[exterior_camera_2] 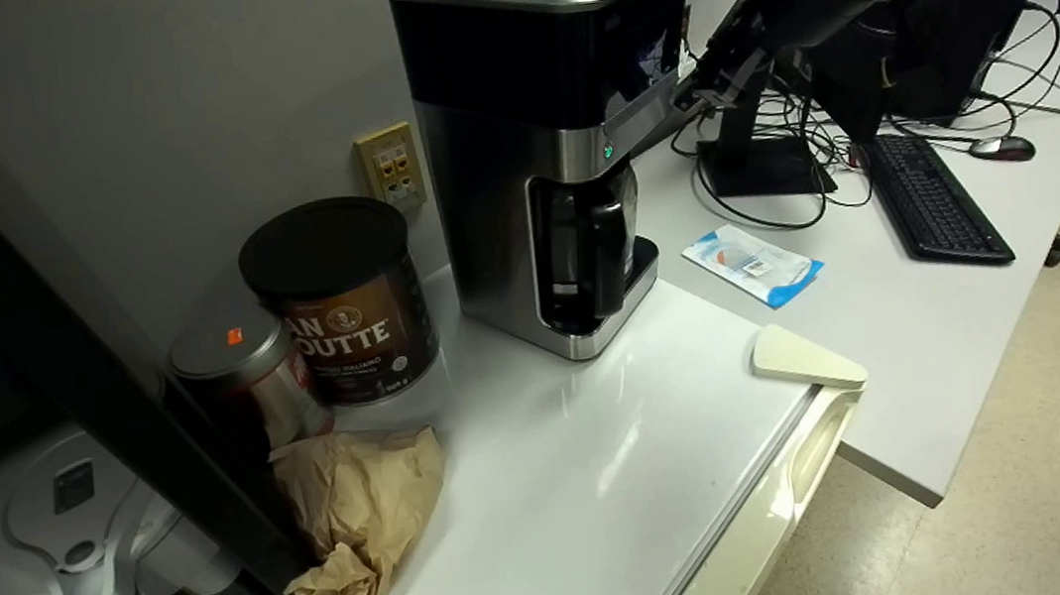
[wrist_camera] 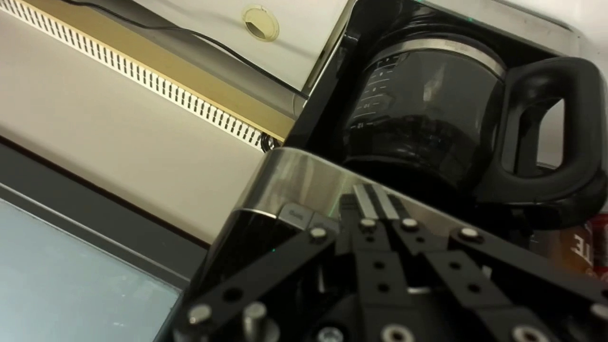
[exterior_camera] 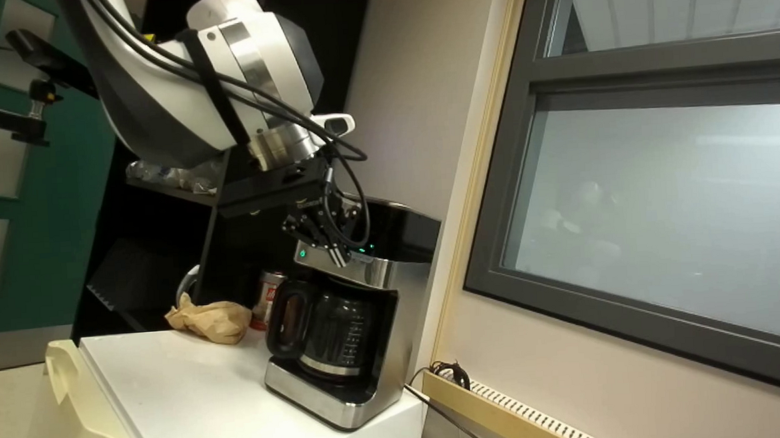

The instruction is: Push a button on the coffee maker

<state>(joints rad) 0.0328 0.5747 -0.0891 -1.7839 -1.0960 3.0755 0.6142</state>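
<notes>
The black-and-silver coffee maker stands upright on a white cabinet top in both exterior views [exterior_camera: 411, 311] [exterior_camera_2: 501, 221]. Its silver front band fills the middle of the wrist view [wrist_camera: 304, 183]. The glass carafe [exterior_camera: 336, 332] sits inside it. A round green-lit button [exterior_camera: 302, 253] shows on the band in the exterior views [exterior_camera_2: 608, 151]. In the wrist view, a grey button [wrist_camera: 295, 216] lies left of the fingertips; a neighbouring one is partly hidden by a finger link. My gripper [wrist_camera: 375, 202] [exterior_camera: 338, 256] [exterior_camera_2: 689, 95] is shut and empty, fingertips over the band; contact cannot be told.
A brown paper bag [exterior_camera: 212, 320] [exterior_camera_2: 365, 516] and cans [exterior_camera_2: 366, 346] [exterior_camera: 267, 295] stand beside the coffee maker. A wall and window frame [exterior_camera: 515, 192] are close on its far side. A packet [exterior_camera_2: 754, 262], cables and a keyboard [exterior_camera_2: 933, 197] lie on the adjoining desk.
</notes>
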